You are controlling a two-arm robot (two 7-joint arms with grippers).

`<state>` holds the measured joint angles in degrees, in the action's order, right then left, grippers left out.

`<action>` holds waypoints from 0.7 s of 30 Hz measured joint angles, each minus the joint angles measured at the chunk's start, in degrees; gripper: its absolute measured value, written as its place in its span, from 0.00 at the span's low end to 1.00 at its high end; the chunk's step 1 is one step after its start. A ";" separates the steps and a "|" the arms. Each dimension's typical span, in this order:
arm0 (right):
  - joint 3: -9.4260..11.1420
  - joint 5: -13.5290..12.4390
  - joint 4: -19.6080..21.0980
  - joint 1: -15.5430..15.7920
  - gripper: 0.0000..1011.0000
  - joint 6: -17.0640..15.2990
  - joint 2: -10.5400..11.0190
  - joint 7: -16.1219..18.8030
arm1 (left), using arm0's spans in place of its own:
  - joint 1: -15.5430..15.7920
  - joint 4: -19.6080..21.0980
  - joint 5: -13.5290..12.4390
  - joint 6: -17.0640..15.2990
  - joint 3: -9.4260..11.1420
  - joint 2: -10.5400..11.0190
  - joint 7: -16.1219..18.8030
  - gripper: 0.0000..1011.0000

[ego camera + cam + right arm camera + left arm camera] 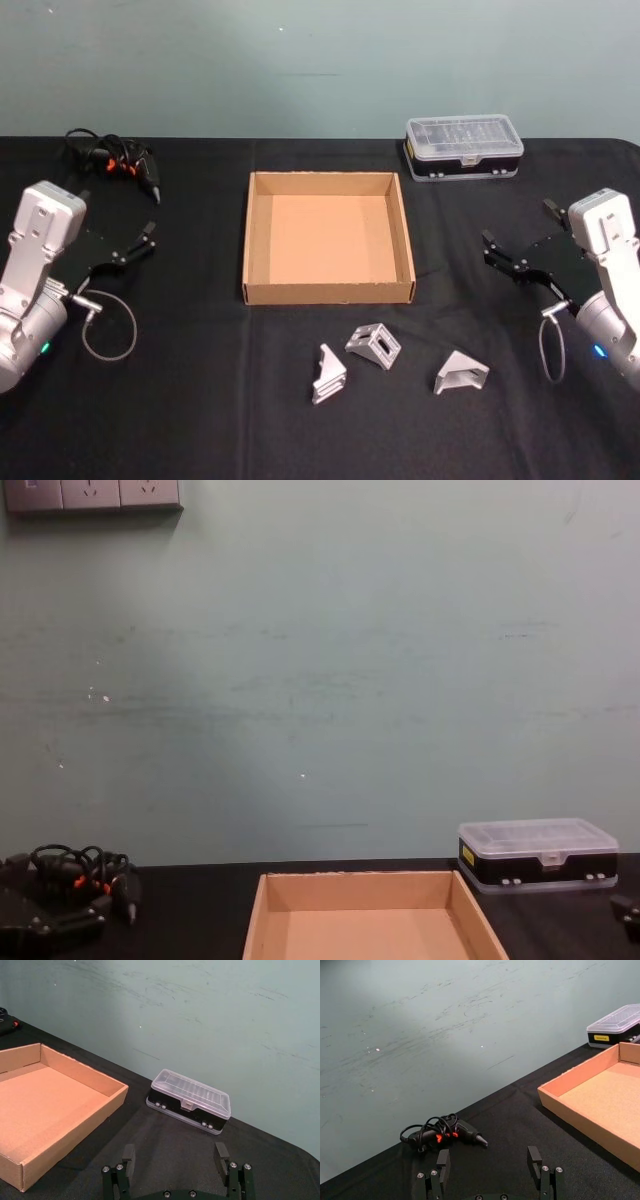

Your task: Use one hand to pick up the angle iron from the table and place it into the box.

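Both arms parked at frame edges, left gripper (488,1157) and right gripper (174,1152) fingers apart, probably for clear access: three angle irons (374,345) lower-centre on table (200,420), below empty box (328,292).

Three angle irons (327,374) (374,345) (461,372) (all grey), one box (330,292), one case (463,145)

The box (330,292) is tan, the table (200,420) black, the angle irons (374,345) silver-grey, the case (464,147) black.
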<state>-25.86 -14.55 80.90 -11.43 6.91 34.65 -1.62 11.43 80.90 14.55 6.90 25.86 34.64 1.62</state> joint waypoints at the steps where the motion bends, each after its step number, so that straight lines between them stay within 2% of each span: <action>1: 0.00 0.00 0.00 0.00 0.99 0.00 0.00 0.00 | 0.00 0.00 0.00 0.00 0.00 0.00 0.00 1.00; 21: 0.00 0.00 0.00 0.00 0.99 0.00 0.00 0.00 | 0.00 0.00 0.00 0.00 0.00 0.00 0.00 1.00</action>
<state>-25.86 -14.55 80.90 -11.43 6.91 34.64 -1.62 11.43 80.90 14.55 6.90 25.86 34.65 1.62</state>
